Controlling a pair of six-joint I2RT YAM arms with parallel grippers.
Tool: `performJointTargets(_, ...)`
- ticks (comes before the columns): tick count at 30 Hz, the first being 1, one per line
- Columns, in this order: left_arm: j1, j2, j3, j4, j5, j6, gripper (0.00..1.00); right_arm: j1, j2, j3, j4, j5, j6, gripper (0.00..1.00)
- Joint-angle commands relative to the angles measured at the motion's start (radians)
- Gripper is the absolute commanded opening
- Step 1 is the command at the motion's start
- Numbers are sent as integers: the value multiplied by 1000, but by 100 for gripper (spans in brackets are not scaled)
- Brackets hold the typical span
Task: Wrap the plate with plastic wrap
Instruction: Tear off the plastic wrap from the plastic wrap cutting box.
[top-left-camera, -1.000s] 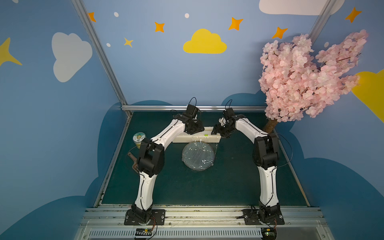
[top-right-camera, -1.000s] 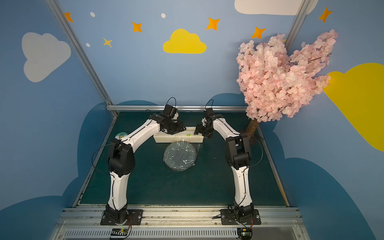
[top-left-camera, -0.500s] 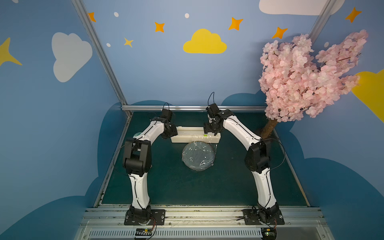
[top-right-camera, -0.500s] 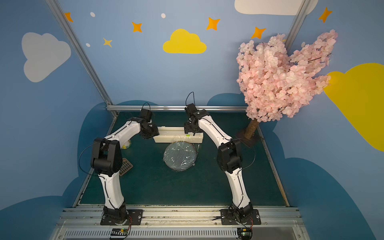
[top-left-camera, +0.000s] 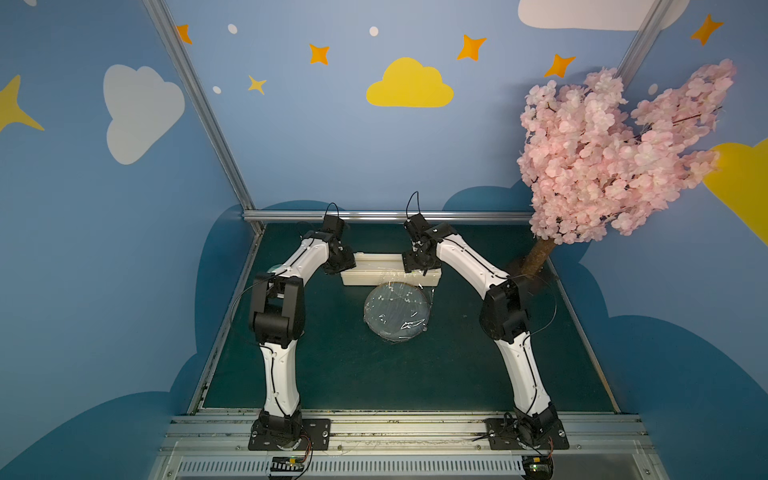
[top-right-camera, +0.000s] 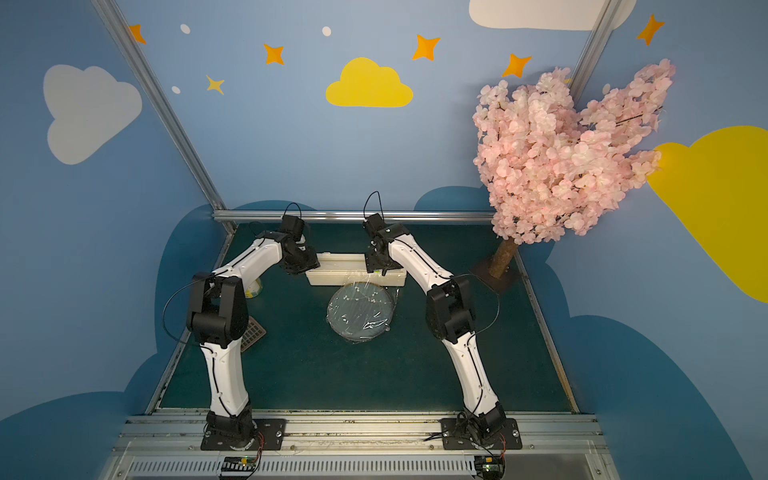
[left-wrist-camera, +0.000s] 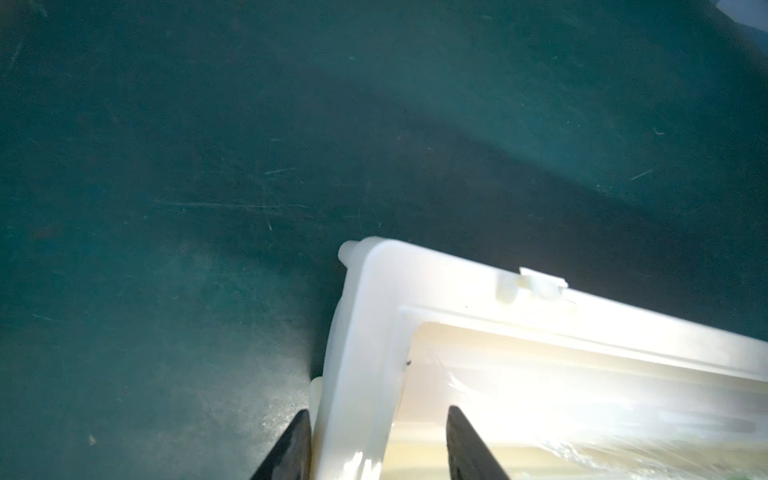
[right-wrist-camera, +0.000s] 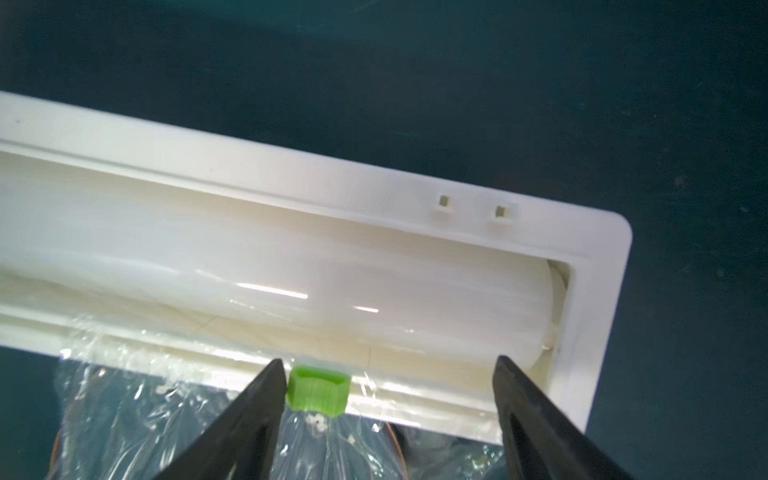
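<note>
Left pincer (left-wrist-camera: 378, 409) stands parted over the left end of the dispenser box (left-wrist-camera: 374, 311), straddling its end wall. One black finger (left-wrist-camera: 291, 449) lies against the outside of that wall. The second finger (left-wrist-camera: 465, 449) hangs inside the box, clear of the wall, so nothing is clamped.

Right pincer (right-wrist-camera: 388, 359) is spread wide above the box's front lip, toward its right end, and grasps nothing. A small green slider tab (right-wrist-camera: 318, 390) on that lip sits between its fingers, just beside one finger (right-wrist-camera: 257, 415). Inside the box lies a white roll (right-wrist-camera: 291, 270), running along its length.

The plastic wrap (right-wrist-camera: 124, 415) comes off the box's front lip, crinkled and glinting, and drops away from the box over the plate.

In both top views the plate (top-left-camera: 397, 309) (top-right-camera: 360, 311) lies flat on the green tabletop (top-left-camera: 353, 374), just in front of the box and below its middle. Its far rim is close to the box's front wall; whether the two touch cannot be told. The film covers the plate's whole face, with loose edges past the rim on the side away from the box and on the right.
</note>
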Motion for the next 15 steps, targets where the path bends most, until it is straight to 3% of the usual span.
performJointTargets(1, 8, 50, 0, -39, 18, -6, 50, -5, 14, 8, -21, 23, -7, 78)
performJointTargets(7, 13, 59, 4, -63, -16, 2, 45, -23, 8, -11, -46, 55, 10, 78)
performJointTargets(15, 26, 105, 59, -167, -84, 20, 39, -74, -92, -166, 11, 58, -2, 78)
